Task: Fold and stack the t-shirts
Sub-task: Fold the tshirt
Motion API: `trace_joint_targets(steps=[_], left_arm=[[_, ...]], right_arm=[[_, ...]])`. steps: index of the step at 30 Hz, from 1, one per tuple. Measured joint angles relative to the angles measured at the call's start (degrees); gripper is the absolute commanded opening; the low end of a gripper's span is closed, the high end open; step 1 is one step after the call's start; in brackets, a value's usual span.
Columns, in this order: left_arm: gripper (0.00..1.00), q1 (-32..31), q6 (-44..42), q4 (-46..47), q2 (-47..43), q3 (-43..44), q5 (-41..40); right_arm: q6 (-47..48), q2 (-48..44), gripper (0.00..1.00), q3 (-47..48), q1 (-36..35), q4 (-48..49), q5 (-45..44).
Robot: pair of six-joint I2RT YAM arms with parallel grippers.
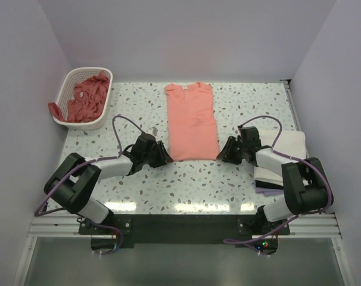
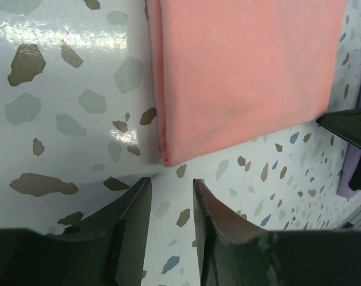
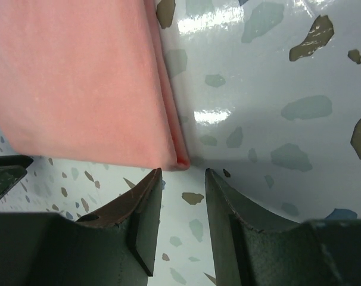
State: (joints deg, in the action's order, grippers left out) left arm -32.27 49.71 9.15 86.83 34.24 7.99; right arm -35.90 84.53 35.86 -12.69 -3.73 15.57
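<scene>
Pink t-shirt (image 1: 192, 122) lies between the parted jaws, near corners just ahead.

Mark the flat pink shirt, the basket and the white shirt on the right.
flat pink shirt (image 1: 192, 122), top external view, middle of the cloth.
basket (image 1: 65, 89), top external view, left wall.
white shirt (image 1: 292, 143), top external view, bare top face.
</scene>
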Motion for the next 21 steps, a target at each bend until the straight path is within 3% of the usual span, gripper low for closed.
trace_joint_targets(steps=[14, 21], left_arm=[[0.32, 0.0, 0.72, 4.24, 4.42, 0.76, -1.73], [0.19, 0.0, 1.79, 6.62, 6.01, 0.79, -2.27]], right_arm=[[-0.26, 1.73, 0.38, 0.04, 0.0, 4.09, 0.61], [-0.94, 2.95, 0.32, 0.04, 0.02, 6.25, 1.14]])
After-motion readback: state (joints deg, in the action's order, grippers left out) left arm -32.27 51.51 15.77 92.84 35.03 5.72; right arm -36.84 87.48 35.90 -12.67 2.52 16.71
